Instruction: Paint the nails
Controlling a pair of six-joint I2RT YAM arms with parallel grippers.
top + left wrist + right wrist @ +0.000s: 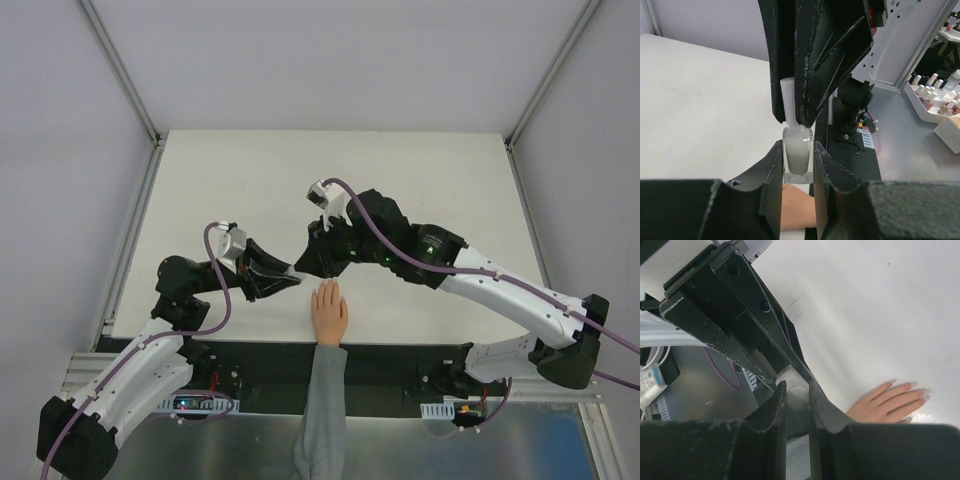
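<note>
The peach mannequin hand with a grey sleeve lies palm down at the table's near edge; its nails are long and pale pink. My left gripper is shut on the body of a small clear bottle and holds it above the hand. My right gripper is shut on the bottle's white cap, which points towards it. In the top view the two grippers meet just left of the fingertips, hiding the bottle.
The white table stretches behind the arms, bounded by metal frame posts. In the left wrist view a tray of several nail polish bottles stands off the table at the right, beyond the black arm mount.
</note>
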